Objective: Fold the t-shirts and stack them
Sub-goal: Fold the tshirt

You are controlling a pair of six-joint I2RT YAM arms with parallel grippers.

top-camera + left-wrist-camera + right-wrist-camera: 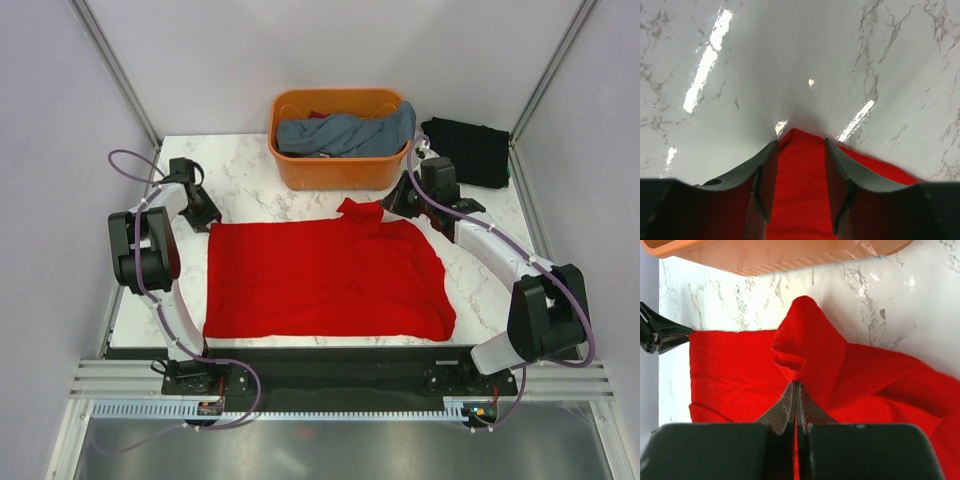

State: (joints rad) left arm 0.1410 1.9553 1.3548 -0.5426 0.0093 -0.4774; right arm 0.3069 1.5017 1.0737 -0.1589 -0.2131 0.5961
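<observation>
at the wrists alone, left jaws show open astride the red t-shirt, right jaws pinching it.

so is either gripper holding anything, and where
The right gripper is shut on the red shirt at its far edge by the folded-up flap. The left gripper is open around the far left corner.

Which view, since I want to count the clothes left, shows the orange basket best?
The top external view: the whole basket shows, with blue-grey clothes inside. The right wrist view catches only a strip of its wall; the left wrist view shows none of it.
</observation>
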